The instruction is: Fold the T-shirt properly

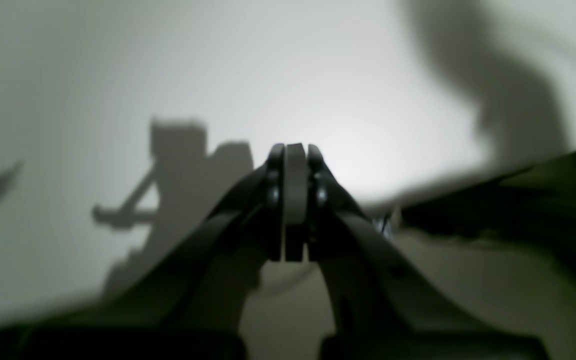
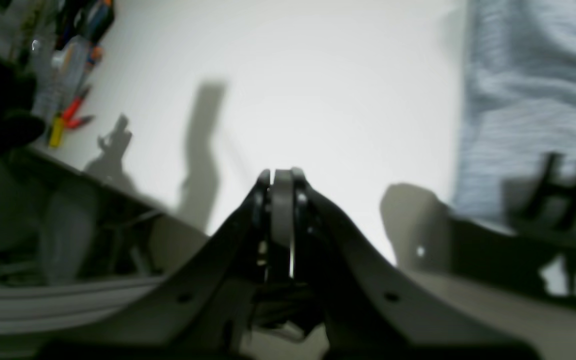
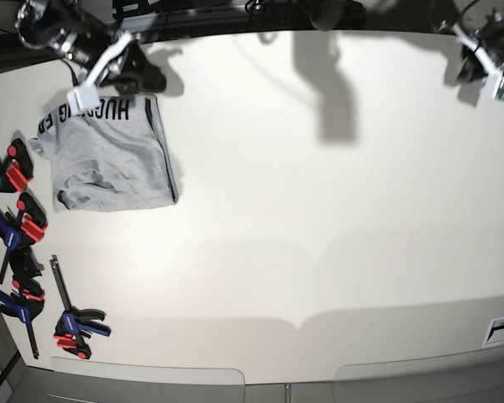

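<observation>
The light grey T-shirt [image 3: 109, 151] lies folded into a compact rectangle at the table's far left, black block lettering showing along its far edge. It also shows in the right wrist view [image 2: 528, 100] at the right edge. My right gripper [image 3: 82, 97] [image 2: 282, 175] is shut and empty, hovering at the shirt's far edge. My left gripper [image 3: 497, 80] [image 1: 295, 150] is shut and empty, raised at the table's far right corner, away from the shirt.
Several red, blue and black clamps [image 3: 17, 227] lie along the table's left edge, with one more [image 3: 71, 323] near the front left. The white table [image 3: 319, 210] spreads to the right of the shirt. Tools [image 2: 68, 115] lie at the table edge.
</observation>
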Controlling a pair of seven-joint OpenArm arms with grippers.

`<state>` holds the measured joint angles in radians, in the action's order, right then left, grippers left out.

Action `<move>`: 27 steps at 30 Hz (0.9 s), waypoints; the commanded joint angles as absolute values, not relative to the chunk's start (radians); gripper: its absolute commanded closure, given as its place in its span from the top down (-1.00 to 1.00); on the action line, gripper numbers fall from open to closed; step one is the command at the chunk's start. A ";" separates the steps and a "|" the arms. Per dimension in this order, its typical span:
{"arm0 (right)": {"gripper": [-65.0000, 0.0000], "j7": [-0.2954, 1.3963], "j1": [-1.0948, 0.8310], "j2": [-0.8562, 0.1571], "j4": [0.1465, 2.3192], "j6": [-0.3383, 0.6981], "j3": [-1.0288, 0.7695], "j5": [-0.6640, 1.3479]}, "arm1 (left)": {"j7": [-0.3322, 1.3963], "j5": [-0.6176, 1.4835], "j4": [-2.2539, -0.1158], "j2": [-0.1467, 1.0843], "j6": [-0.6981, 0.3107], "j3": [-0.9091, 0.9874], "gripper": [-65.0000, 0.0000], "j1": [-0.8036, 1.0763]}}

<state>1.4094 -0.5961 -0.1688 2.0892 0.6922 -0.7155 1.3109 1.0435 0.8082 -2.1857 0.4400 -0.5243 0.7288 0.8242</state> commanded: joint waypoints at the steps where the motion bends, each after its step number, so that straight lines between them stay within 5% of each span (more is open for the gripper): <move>1: -1.00 1.396 -0.640 -0.185 2.119 0.698 -0.722 1.339 | 1.055 0.832 -2.199 0.449 -0.524 0.755 -1.00 0.864; 8: -1.00 1.396 -0.926 -0.179 2.133 0.698 -0.720 1.341 | 1.101 0.968 -2.137 0.449 -0.525 0.771 -1.00 1.129; 14: -1.00 1.396 -1.034 -0.157 2.107 0.698 -0.700 1.332 | 0.912 0.970 -1.838 0.449 -0.528 0.637 -1.00 1.203; 17: -1.00 1.352 -1.023 -0.158 2.031 0.698 -0.612 1.182 | 0.777 0.920 -1.631 0.449 -0.528 0.503 -1.00 1.133; 27: -1.00 0.749 -0.793 -0.272 1.389 0.698 -0.089 0.447 | 0.517 0.588 -1.002 0.348 -0.527 0.136 -0.96 0.679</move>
<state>0.7483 -0.7837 -0.2672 1.3689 0.6930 -0.0818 0.4244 0.5133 0.5774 -0.9920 0.3340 -0.5220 0.1303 0.6556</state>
